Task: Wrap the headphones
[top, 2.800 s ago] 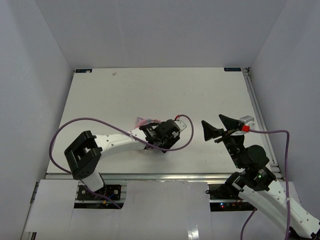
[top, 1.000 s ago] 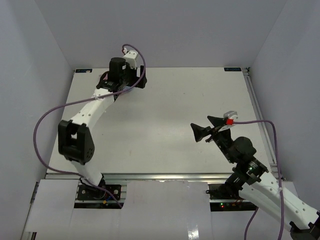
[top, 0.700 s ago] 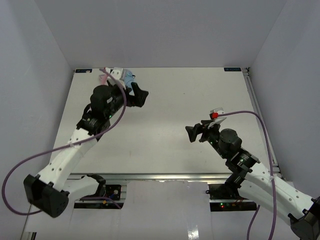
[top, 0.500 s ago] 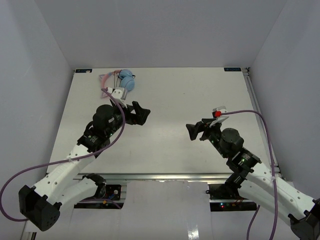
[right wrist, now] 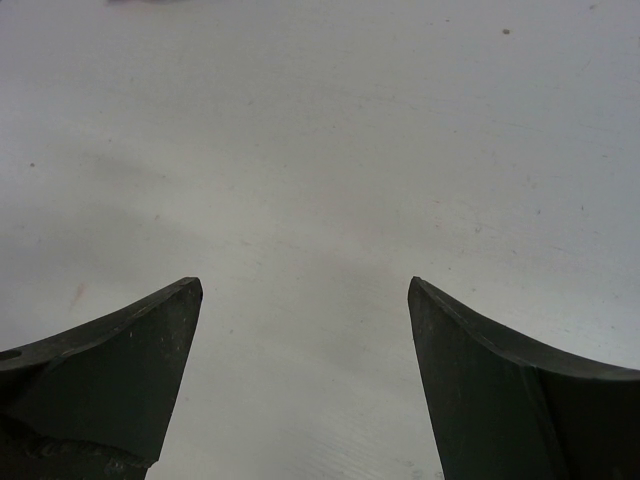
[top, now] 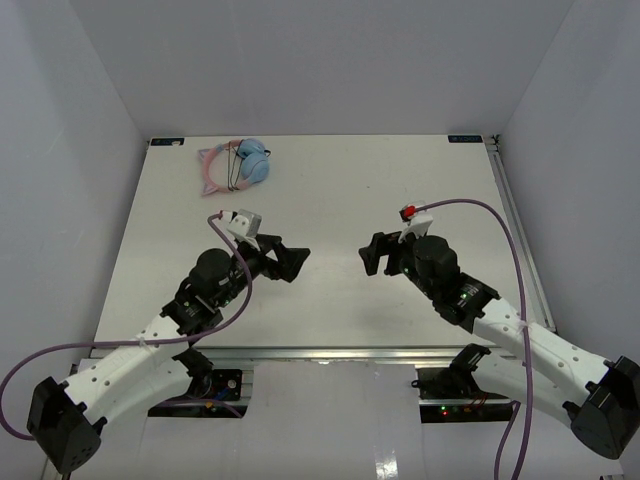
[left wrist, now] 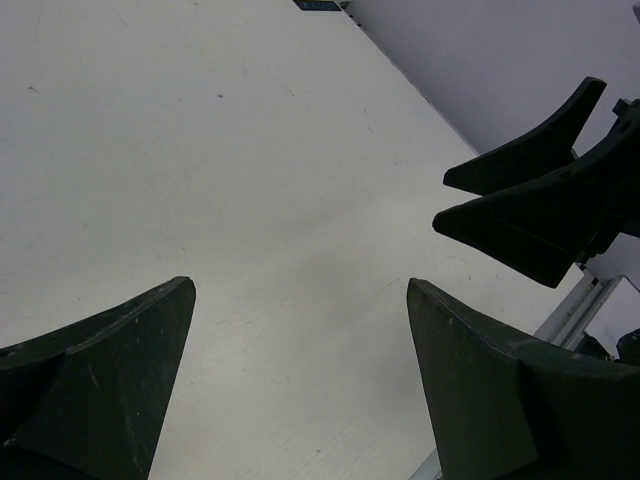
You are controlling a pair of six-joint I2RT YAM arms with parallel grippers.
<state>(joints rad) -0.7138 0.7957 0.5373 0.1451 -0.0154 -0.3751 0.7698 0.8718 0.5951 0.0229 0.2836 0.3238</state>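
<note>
The headphones lie at the table's far left corner, light blue ear cups folded together against the pink cat-eared headband, black cord looped round them. My left gripper hovers over the middle of the table, far from them, open and empty. In the left wrist view its gripper frames bare table, and the right arm's black fingers show at the right. My right gripper faces the left one across a small gap, open. The right wrist view shows that gripper with only white tabletop between the fingers.
Purple robot cables trail from both arms. The white table ends in a metal rail on the right and at the near edge, with grey walls on three sides.
My left arm drew back from the far left corner, leaving the headphones lying there, and came to the table's middle. My right gripper swung left toward the centre and turned to face the left one.
</note>
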